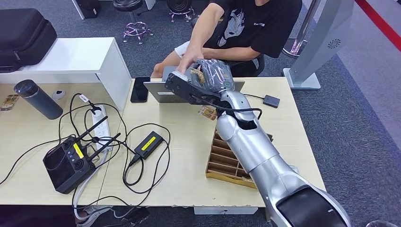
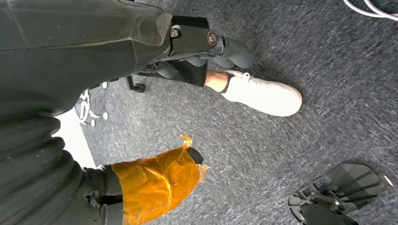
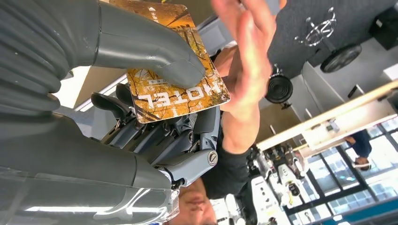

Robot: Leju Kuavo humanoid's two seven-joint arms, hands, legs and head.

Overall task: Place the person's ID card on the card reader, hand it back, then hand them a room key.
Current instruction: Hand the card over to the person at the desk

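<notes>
My right hand (image 1: 201,79) is raised over the far side of the table and pinches an orange room key card (image 3: 174,91) printed HOTEL between thumb (image 3: 155,51) and fingers. The person's hand (image 1: 188,60) reaches across toward the card; in the right wrist view their open palm (image 3: 248,51) is right beside the card's edge. A second patterned card (image 1: 207,112) lies on the table under my forearm. A small dark square device (image 1: 271,100) with a cable sits at the far right. My left hand (image 2: 155,42) hangs over the floor, holding nothing.
A wooden slotted card box (image 1: 226,160) stands under my right arm. A silver laptop-like slab (image 1: 158,91) and a black phone (image 1: 140,89) lie near the far edge. A controller (image 1: 66,163), power strip (image 1: 100,124), cables and a dark bottle (image 1: 38,98) crowd the left half.
</notes>
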